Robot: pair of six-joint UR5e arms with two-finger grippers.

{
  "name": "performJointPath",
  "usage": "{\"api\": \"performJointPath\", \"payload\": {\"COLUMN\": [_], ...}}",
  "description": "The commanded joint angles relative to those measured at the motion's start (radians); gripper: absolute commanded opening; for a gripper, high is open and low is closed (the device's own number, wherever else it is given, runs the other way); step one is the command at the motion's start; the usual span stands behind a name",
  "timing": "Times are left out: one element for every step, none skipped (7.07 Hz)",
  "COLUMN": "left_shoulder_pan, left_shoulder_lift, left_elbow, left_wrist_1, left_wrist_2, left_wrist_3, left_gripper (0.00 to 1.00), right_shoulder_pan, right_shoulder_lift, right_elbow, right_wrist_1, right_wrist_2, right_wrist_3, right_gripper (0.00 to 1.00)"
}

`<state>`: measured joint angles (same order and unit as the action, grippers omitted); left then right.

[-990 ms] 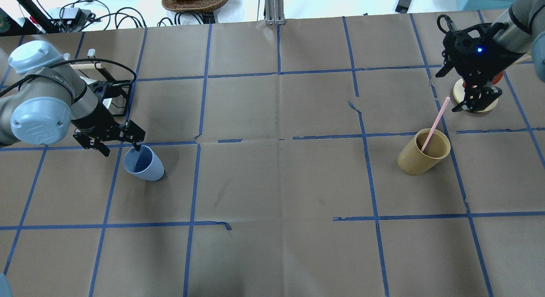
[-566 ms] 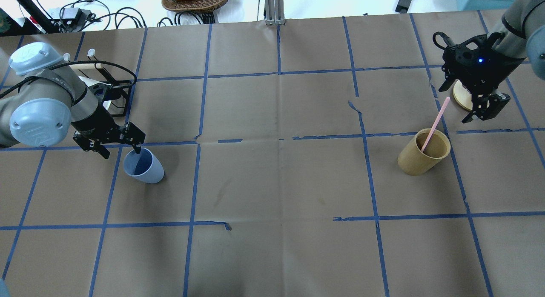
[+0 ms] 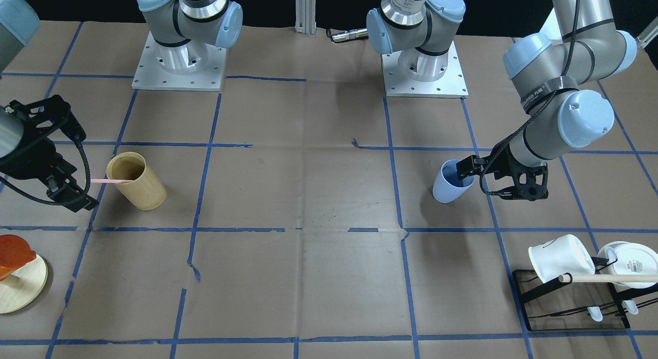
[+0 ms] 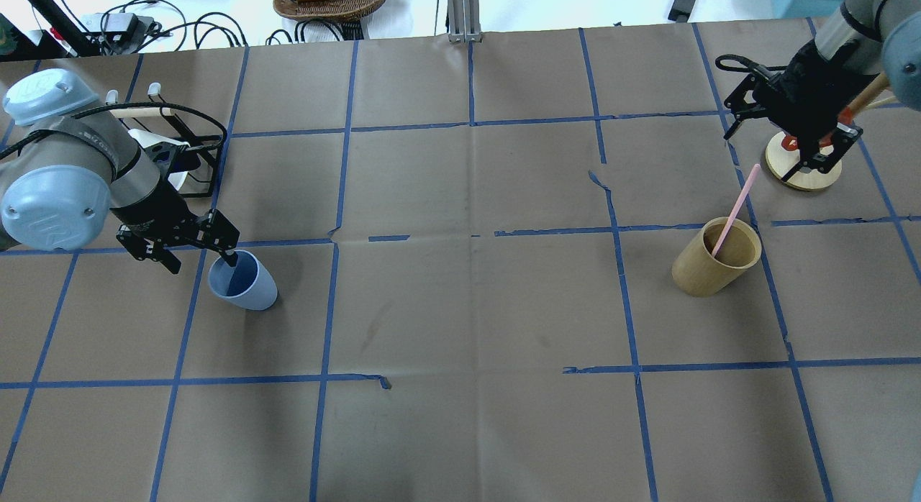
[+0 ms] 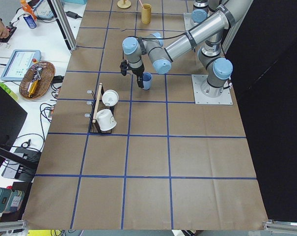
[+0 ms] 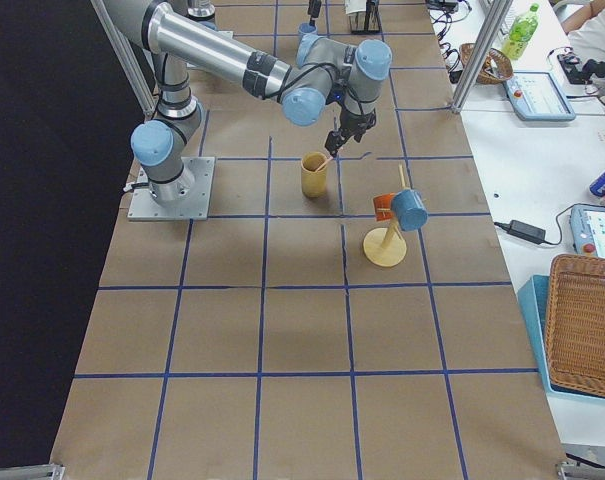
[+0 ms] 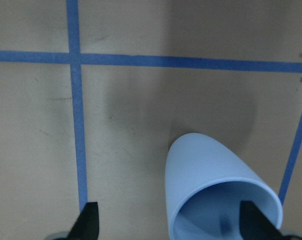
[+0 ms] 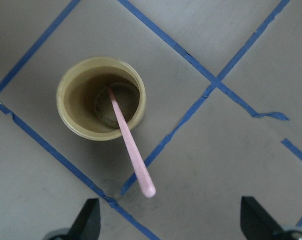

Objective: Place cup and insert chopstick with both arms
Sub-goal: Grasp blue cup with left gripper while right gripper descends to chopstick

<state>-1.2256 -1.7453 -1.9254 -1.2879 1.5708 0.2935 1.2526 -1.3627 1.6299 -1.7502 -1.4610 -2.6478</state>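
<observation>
Above brown table (image 4: 460, 308), chopstick (image 4: 735, 208) tilts toward right pincer (image 8: 170, 220).

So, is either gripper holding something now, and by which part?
Nothing is held. Left gripper open, one finger above the cup; right gripper open, apart from the chopstick.

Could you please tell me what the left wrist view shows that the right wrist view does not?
Only the left wrist view shows the cup, with one finger of the left gripper at its mouth. Only the right wrist view shows the chopstick leaning in the tan cup, beyond the right gripper. Both show open jaws, brown paper and blue tape lines.
</observation>
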Motion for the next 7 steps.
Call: {"api": "performJointPath", "payload": {"left_shoulder_pan": [0.003, 0.003, 0.003, 0.003, 0.001, 0.000, -0.002], "left_shoulder_lift": [-0.016, -0.020, -0.031, -0.033, -0.033, -0.031, -0.017], "left_elbow": [-0.006, -0.009, -0.009, -0.007, -0.007, 0.000, 0.006], "left_wrist_1": [-0.010, -0.010, -0.005, -0.005, -0.002, -0.001, -0.002], "left_wrist_2": [0.002, 0.000, -0.003, -0.002, -0.005, -0.006, -0.011], "left_wrist_3": [0.003, 0.001, -0.004, -0.011, -0.022, -0.024, -0.027], "left_gripper": [0.90, 0.75, 0.50, 0.11, 0.00, 0.00, 0.00], "right_shoulder_pan": [0.001, 0.001, 0.001, 0.001, 0.001, 0.001, 0.001], "right_shoulder_lift": [0.027, 0.025, 0.019, 0.017, 0.017, 0.019, 0.017], "right_elbow": [0.005, 0.022, 0.033, 0.031, 0.033, 0.034, 0.036], "right_wrist_1": [-0.029, -0.026, 0.024, 0.084, 0.084, 0.084, 0.086], "right_wrist_2": [0.031, 0.018, 0.016, 0.019, 0.019, 0.017, 0.014], "right_wrist_3": [-0.061, -0.057, -0.057, -0.061, -0.066, -0.075, -0.084], "right_gripper": [0.96, 0.94, 0.94, 0.93, 0.92, 0.87, 0.77]}}
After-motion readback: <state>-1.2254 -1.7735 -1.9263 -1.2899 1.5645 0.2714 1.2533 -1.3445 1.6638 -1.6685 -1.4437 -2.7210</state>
